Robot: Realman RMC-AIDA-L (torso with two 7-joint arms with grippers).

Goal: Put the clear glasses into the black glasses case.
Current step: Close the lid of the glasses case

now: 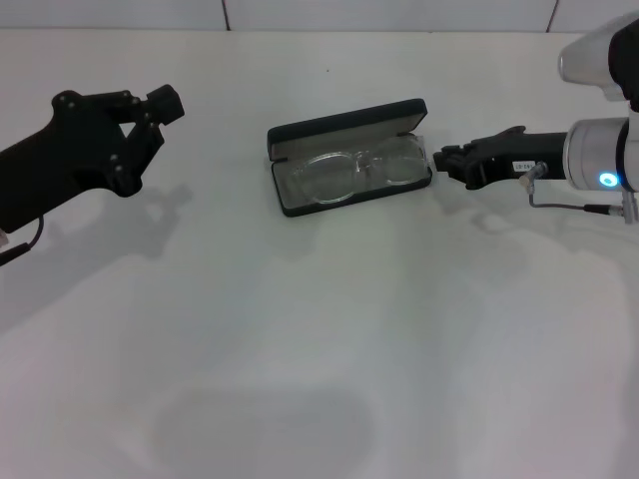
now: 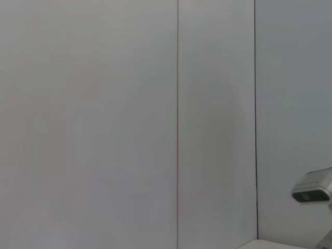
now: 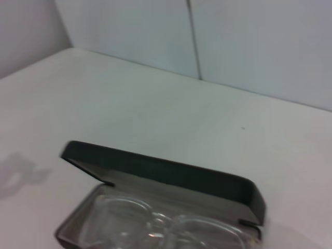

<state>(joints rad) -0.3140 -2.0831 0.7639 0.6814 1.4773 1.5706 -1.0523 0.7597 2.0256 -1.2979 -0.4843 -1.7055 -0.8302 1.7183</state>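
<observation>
Clear glasses [image 1: 361, 168] are seen lying inside the open black glasses case [image 1: 349, 135], mid-bench [image 1: 319, 349]. The right gripper [image 1: 444, 160] sits just beside the case's end; its jaws' state cannot be told. The left gripper [image 1: 160, 108] is parked well apart, jaws narrow. A reach into the case to the glasses is judged best. Pale wall panels are seen behind the white bench.

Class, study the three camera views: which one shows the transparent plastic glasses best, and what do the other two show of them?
The head view: the clear colourless plastic glasses lie whole inside the open black hinged glasses case. The right wrist view shows only the upper part of the frame, cut off at the picture's edge. The left wrist view shows none of them, only wall.
</observation>
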